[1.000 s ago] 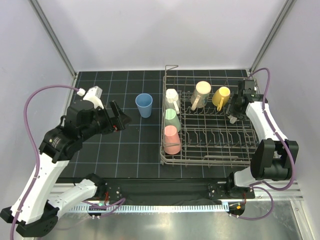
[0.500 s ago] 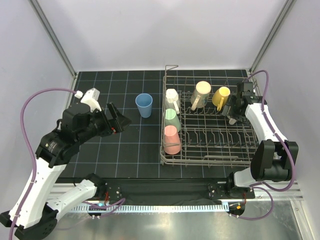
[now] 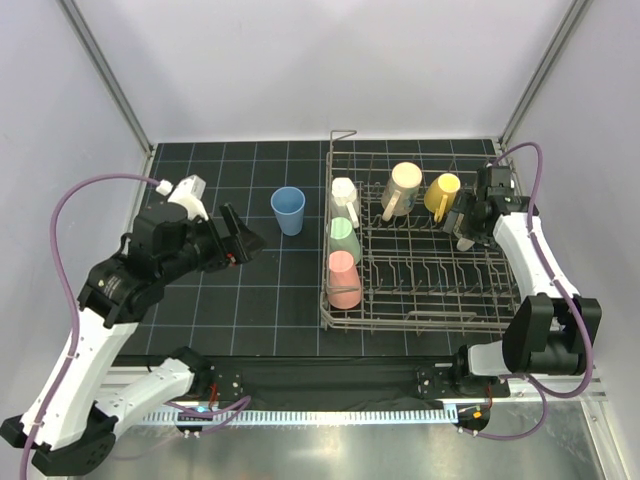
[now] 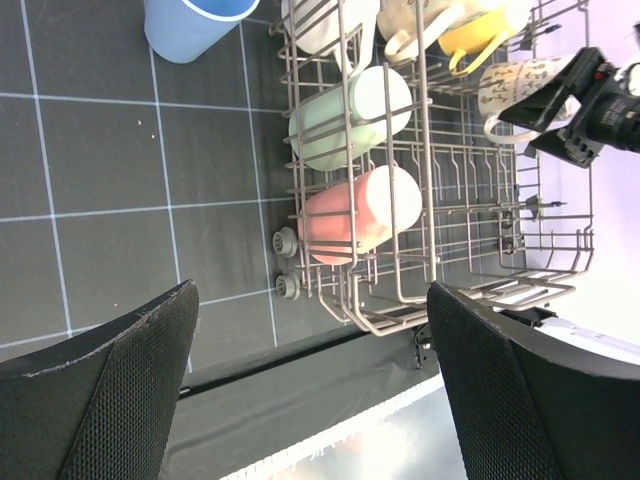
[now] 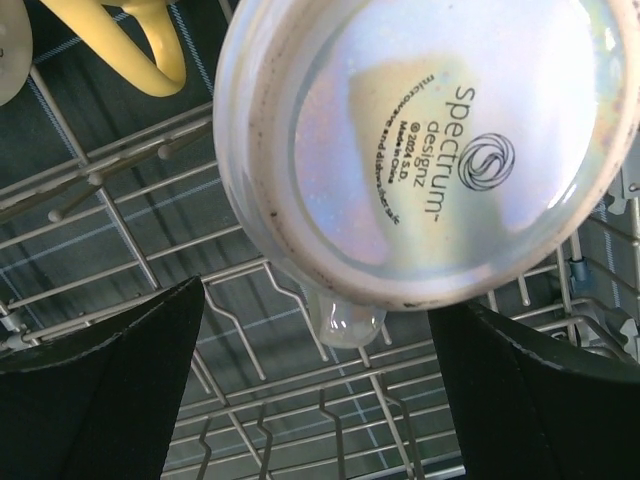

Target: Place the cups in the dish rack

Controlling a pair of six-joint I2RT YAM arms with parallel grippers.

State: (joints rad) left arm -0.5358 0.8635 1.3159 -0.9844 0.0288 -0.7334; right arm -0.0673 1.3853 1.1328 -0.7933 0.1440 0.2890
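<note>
The grey wire dish rack (image 3: 420, 322) stands on the right of the table. In it lie a white cup (image 3: 344, 193), a pale green cup (image 3: 344, 238), a pink cup (image 3: 344, 280), a cream mug (image 3: 403, 186) and a yellow mug (image 3: 442, 194). A blue cup (image 3: 288, 210) stands upright on the mat left of the rack. My right gripper (image 5: 318, 300) is open over the rack's back right, just behind an upturned white mug (image 5: 430, 140), which also shows in the left wrist view (image 4: 508, 88). My left gripper (image 3: 240, 238) is open and empty, left of the blue cup.
The black gridded mat (image 3: 200, 300) covers the table. White walls with metal posts close in the back and sides. The rack's front rows of tines (image 3: 440, 275) hold nothing.
My left arm has shifted slightly and come back, still open and empty. My right gripper has barely moved beside the white mug. No cup has moved.
</note>
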